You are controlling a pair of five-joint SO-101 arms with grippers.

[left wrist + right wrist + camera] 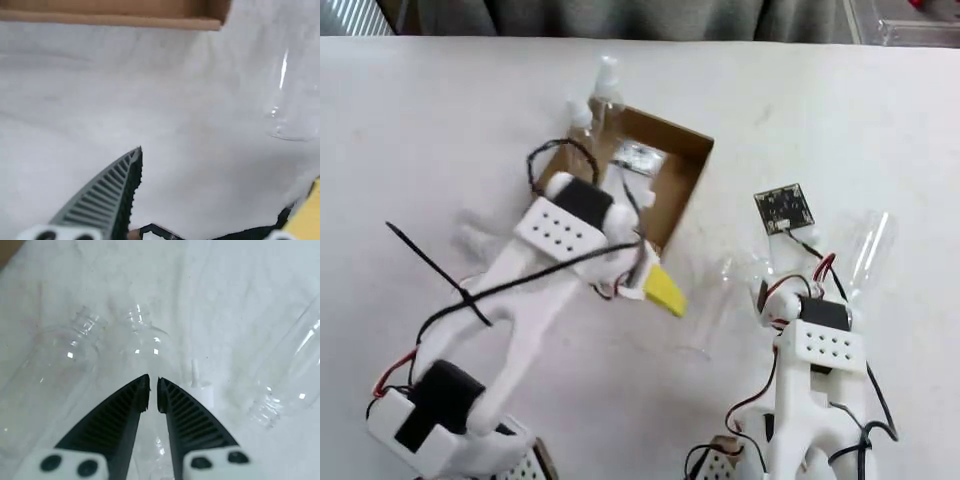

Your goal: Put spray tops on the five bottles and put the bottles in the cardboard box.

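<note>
Your white tabletop carries everything. The brown cardboard box lies open just beyond your left pincer. Its grey and yellow fingers stand wide apart with nothing between them. At the box's far corner, two capped clear bottles stand upright. You cannot tell whether they are inside the box or just against its wall.

Three uncapped clear plastic bottles lie on their sides near your right arm. Your right pincer hovers over them with its black ribbed fingers almost together, gripping nothing that shows. A small white spray top lies on the tabletop just beside one finger.

By the look of it, capping is the step in hand, with three bottles left to fit. Your next move probably calls for spreading the right pincer and shifting it sideways onto the loose spray top. Grip the top by its collar so the tube can point into a neck. The open left pincer is free to steady a bottle.

The right wrist view gives you the threaded necks and the loose top. The high view gives you the box, the capped pair and how both arms sit around them.
</note>
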